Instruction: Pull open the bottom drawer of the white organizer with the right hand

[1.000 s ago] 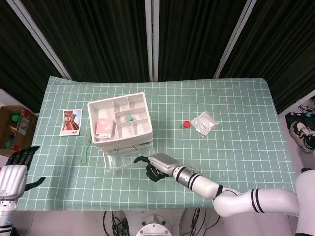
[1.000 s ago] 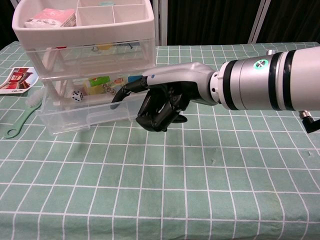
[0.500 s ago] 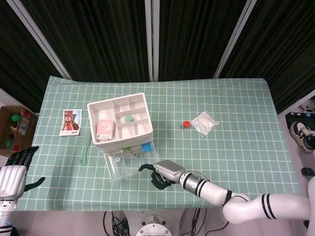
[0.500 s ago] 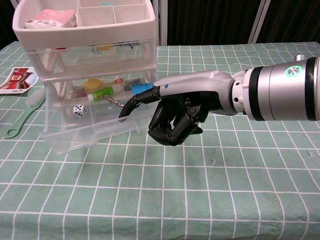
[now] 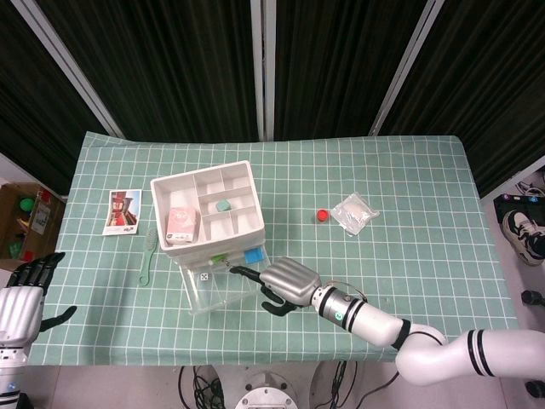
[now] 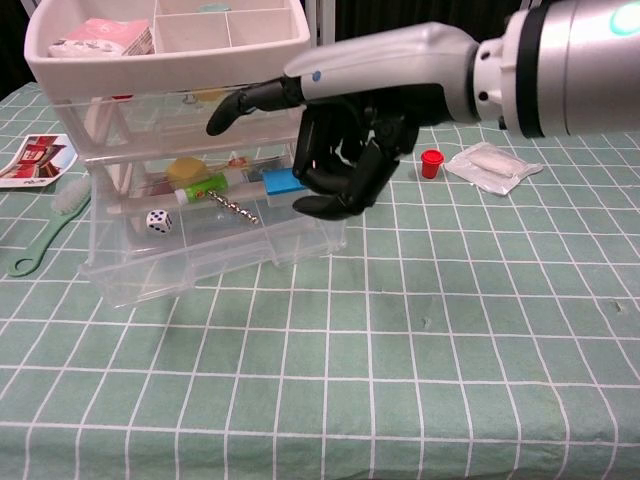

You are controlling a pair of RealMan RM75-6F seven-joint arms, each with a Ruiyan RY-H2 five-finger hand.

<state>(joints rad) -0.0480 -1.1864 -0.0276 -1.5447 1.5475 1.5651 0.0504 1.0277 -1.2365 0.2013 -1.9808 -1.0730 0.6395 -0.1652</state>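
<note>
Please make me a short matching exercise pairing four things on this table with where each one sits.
Things:
1. dice
2. pink box
3. red cap
4. toothbrush

Places:
A. on the cloth left of the organizer
B. in the pulled-out bottom drawer
C. in the organizer's top tray
D. on the cloth beside a clear packet

Pairs: 1-B, 2-C, 3-D, 4-A

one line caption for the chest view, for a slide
Robot hand lifted clear of the white organizer's pulled-open bottom drawer.
</note>
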